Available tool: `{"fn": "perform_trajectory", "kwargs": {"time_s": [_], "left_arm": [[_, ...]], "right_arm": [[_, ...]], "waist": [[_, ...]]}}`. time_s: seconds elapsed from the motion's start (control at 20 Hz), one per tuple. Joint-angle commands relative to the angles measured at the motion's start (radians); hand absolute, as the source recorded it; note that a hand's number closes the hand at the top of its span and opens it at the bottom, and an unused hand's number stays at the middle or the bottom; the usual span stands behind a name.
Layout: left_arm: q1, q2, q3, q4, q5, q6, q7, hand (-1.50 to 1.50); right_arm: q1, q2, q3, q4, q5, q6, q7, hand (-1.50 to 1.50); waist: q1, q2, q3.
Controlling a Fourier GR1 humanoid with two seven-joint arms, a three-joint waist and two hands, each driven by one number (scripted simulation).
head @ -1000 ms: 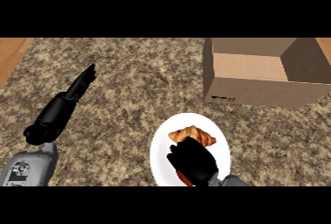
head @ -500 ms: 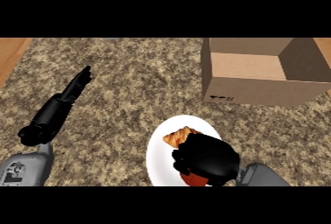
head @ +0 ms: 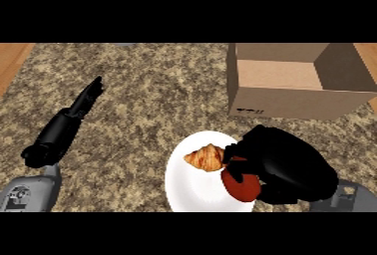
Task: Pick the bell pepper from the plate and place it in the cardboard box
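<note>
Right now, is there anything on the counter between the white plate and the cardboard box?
No. In the head view, only bare speckled counter lies between the plate and the cardboard box. The right hand, curled around the red bell pepper, is over the plate.

We see the right hand (head: 283, 167) seemingly curled round the red bell pepper (head: 240, 185) on the white plate (head: 193, 187), beside a croissant (head: 205, 158)

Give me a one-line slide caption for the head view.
Right hand curled round red bell pepper on white plate beside croissant; cardboard box open.
</note>
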Motion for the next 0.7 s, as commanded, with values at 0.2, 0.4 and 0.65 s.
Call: {"fn": "perform_trajectory", "kwargs": {"time_s": [0.2, 0.4, 0.65], "left_arm": [[-0.031, -0.004, -0.009, -0.004, 0.0, -0.013, 0.025, 0.0], [-0.062, -0.008, -0.008, 0.0, 0.001, -0.017, 0.051, 0.0], [-0.037, -0.02, -0.019, -0.049, 0.0, -0.019, 0.067, 0.0]], "right_arm": [[-0.165, 0.081, -0.307, 0.052, -0.2, 0.112, 0.3, 1.5], [-0.339, 0.073, -0.425, 0.236, -0.236, 0.12, 0.358, 1.5], [-0.491, 0.006, -0.473, 0.593, -0.156, 0.04, 0.181, 1.5]], "waist": [[0.011, 0.002, 0.0], [0.021, 0.005, 0.0], [0.035, 0.008, 0.001]]}}
